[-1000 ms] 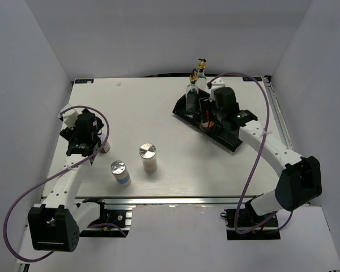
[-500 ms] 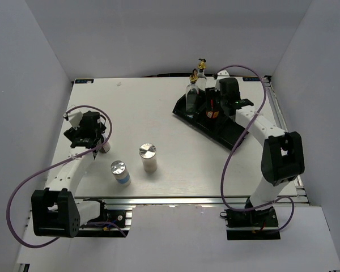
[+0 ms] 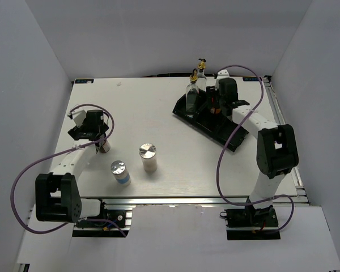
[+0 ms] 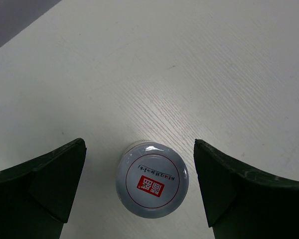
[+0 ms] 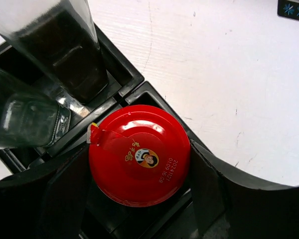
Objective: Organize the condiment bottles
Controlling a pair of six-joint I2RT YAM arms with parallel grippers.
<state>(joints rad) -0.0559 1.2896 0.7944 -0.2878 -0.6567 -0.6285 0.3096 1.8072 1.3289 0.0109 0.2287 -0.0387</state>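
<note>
White counter (image 3: 158,113) fills the scene under blank walls, with a black tray (image 3: 229,141) set at an angle at the far right. Two bottles (image 3: 191,90) stand in the tray's far end. The red jar (image 5: 139,154) sits in the compartment just beside them, and the right claw (image 5: 139,189) is opening around it, one finger at each side of the lid. Two shakers (image 3: 148,156) stand loose mid-counter, well apart from the tray.

At the left, the white jar (image 4: 152,179) stands upright on the counter. The left claw (image 4: 139,149) hangs over it with its fingers spread wide and touching nothing.

For the right side, I would see the red jar right down on the compartment floor before letting go fully. The claw should then lift straight up, since the bottles are close enough to knock. For the left, the white jar lies a touch nearer the right finger, so centre first. Then come down past the lid and close on the body, as a grip on the smooth lid rim would likely slip.
</note>
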